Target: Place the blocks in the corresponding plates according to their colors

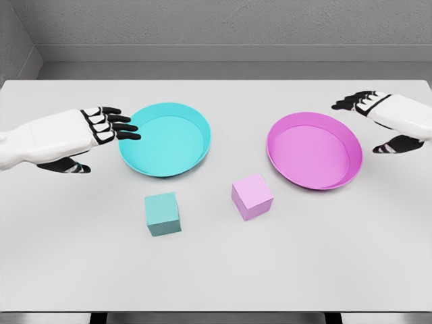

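Observation:
A teal block (163, 213) sits on the white table, just in front of the teal plate (196, 152). To its right a pink block (252, 196) rests in front and to the left of the magenta plate (351, 158). My left hand (108, 128) hovers at the teal plate's left rim, fingers stretched out and holding nothing. At the far right my right hand (368, 111) floats beside the magenta plate's right rim, fingers spread and empty. Both blocks lie apart from the hands.
The white table (216, 270) runs to a front edge near the bottom of the view. A grey wall stands behind its far edge.

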